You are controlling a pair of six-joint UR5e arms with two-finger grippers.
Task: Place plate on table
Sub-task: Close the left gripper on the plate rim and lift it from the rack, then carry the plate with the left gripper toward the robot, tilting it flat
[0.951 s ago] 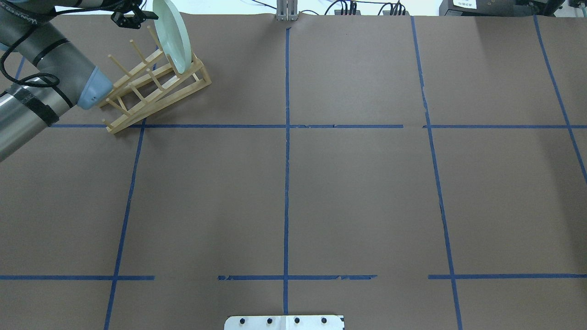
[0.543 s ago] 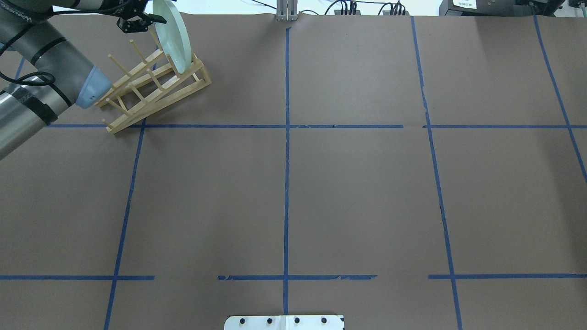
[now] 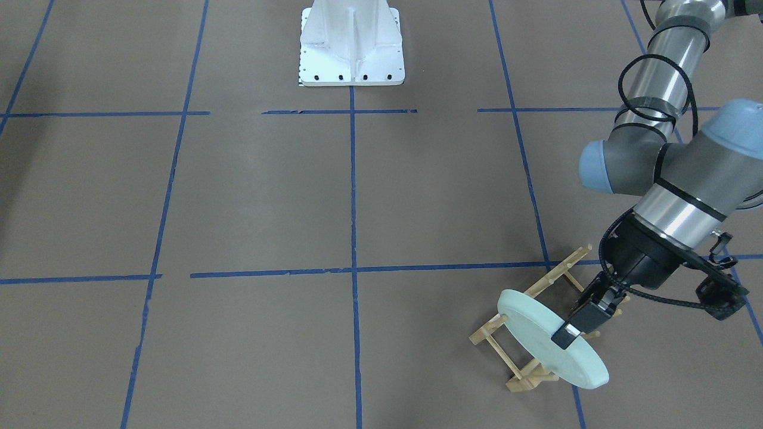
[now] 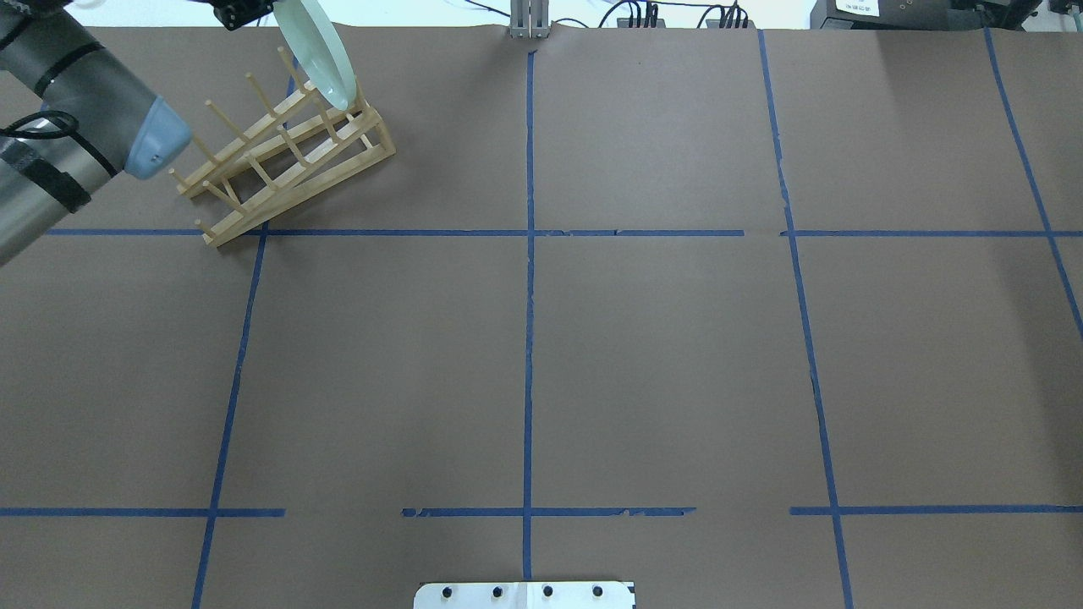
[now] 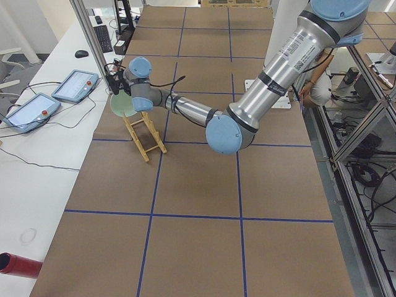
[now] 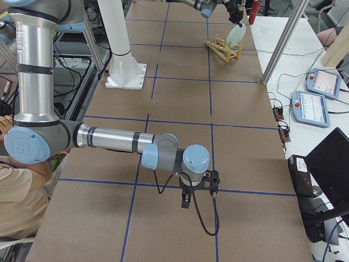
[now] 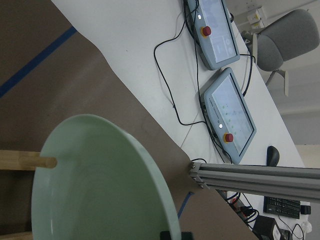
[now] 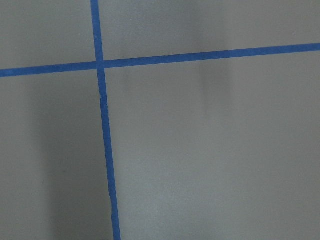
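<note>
Brown table point(image 4: 677, 355), blue tape grid point(image 4: 529, 338); wooden rack point(image 4: 254, 216), white base point(image 3: 351, 47) on it.

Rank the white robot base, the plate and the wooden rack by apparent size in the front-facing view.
1. wooden rack: largest, even though the plate and left gripper hide part of it.
2-3. plate and white robot base: their spans look comparable, and the top edge crops the base, so these two stay unranked.
</note>
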